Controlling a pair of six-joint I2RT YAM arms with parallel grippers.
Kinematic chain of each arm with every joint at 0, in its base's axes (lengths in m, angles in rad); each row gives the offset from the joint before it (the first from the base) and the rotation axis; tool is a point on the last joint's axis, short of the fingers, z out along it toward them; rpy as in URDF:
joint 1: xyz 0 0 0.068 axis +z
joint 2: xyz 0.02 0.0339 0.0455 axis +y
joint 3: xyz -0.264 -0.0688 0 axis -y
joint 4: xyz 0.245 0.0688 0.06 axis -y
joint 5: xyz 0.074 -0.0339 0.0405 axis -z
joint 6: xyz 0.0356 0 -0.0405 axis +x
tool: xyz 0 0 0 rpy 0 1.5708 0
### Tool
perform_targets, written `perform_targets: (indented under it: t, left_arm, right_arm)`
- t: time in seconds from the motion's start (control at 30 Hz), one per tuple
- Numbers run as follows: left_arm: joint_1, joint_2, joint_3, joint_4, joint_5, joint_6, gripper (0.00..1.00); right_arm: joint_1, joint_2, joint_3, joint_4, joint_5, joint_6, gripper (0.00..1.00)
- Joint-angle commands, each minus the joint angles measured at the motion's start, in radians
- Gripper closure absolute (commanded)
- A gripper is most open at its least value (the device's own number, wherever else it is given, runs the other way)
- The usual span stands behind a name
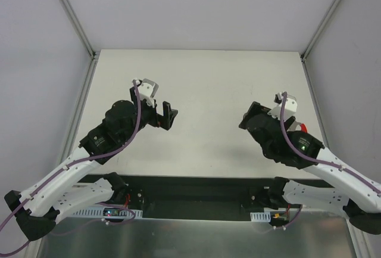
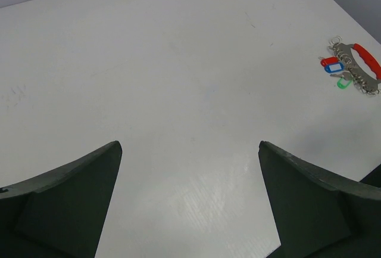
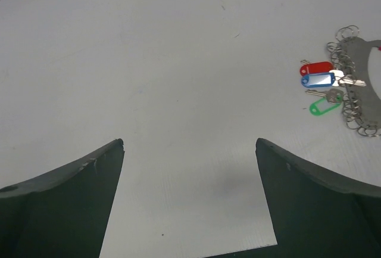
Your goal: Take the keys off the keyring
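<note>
The keyring (image 2: 359, 68) lies flat on the white table at the far right of the left wrist view: a grey curved strip lined with several thin wire rings, with a red curved band (image 2: 367, 60) on it. Tiny keys with red (image 2: 328, 62), blue and green tags hang off its left side. The right wrist view shows the keyring (image 3: 360, 73) and the red-tagged key (image 3: 315, 67) at its right edge. In the top view only a bit of red (image 1: 303, 128) shows behind the right arm. My left gripper (image 2: 189, 145) (image 1: 169, 116) and right gripper (image 3: 189, 142) (image 1: 249, 118) are open, empty and far from it.
The white table (image 1: 202, 79) is bounded by grey walls and metal rails at the left, right and back. The arm bases and cables sit along the near edge.
</note>
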Motion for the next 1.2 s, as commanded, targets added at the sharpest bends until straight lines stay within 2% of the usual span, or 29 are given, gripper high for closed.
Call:
perform_targets:
  t: [0.0,0.13,0.23,0.27,0.3,0.47,0.5,0.53,0.67,0.8,0.9,0.97,1.17]
  left_arm:
    - [-0.004,-0.002,0.003,0.006,-0.007,-0.012,0.01]
    - [-0.004,0.001,0.005,0.006,-0.001,-0.012,0.01]
    - [-0.004,-0.002,0.006,0.006,0.01,-0.012,0.01]
    - [-0.004,-0.006,0.006,0.006,0.012,-0.014,0.01]
    - [-0.004,-0.009,0.003,0.006,0.013,-0.012,0.01]
    - [-0.004,-0.026,0.003,0.004,0.016,-0.014,0.01]
    - [-0.004,-0.026,0.005,0.006,0.019,-0.014,0.01]
    - [-0.004,-0.028,0.005,0.006,0.022,-0.014,0.01]
    - [-0.007,-0.032,0.0,0.006,0.025,-0.018,0.01]
    - [-0.01,-0.017,-0.002,0.006,0.013,-0.017,0.01]
    - [-0.01,0.004,0.001,0.006,0.01,-0.012,0.01]
    - [-0.01,0.017,0.003,0.009,0.016,-0.001,0.01]
    - [-0.01,0.053,-0.005,0.015,-0.073,0.031,0.01]
  right_arm:
    - [0.004,0.058,0.064,-0.228,0.129,0.2,0.04]
    - [-0.043,0.142,0.077,-0.278,0.117,0.223,0.04]
    - [-0.214,0.233,0.084,-0.325,0.027,0.2,0.02]
    - [-0.323,0.253,0.086,-0.344,0.001,0.2,0.02]
    - [-0.374,0.283,0.087,-0.371,-0.042,0.202,0.03]
    - [-0.641,0.28,-0.003,-0.35,-0.133,0.225,0.16]
    - [-0.679,0.271,-0.024,-0.319,-0.172,0.228,0.24]
    - [-0.719,0.25,-0.046,-0.295,-0.196,0.22,0.27]
    - [-0.935,0.213,-0.156,-0.126,-0.312,0.107,0.3]
    - [-1.049,0.225,-0.208,0.009,-0.343,-0.005,0.29]
    - [-1.138,0.253,-0.242,0.147,-0.477,-0.114,0.3]
    - [-1.187,0.296,-0.236,0.164,-0.521,-0.146,0.3]
    - [-1.229,0.434,-0.233,0.267,-0.601,-0.234,0.27]
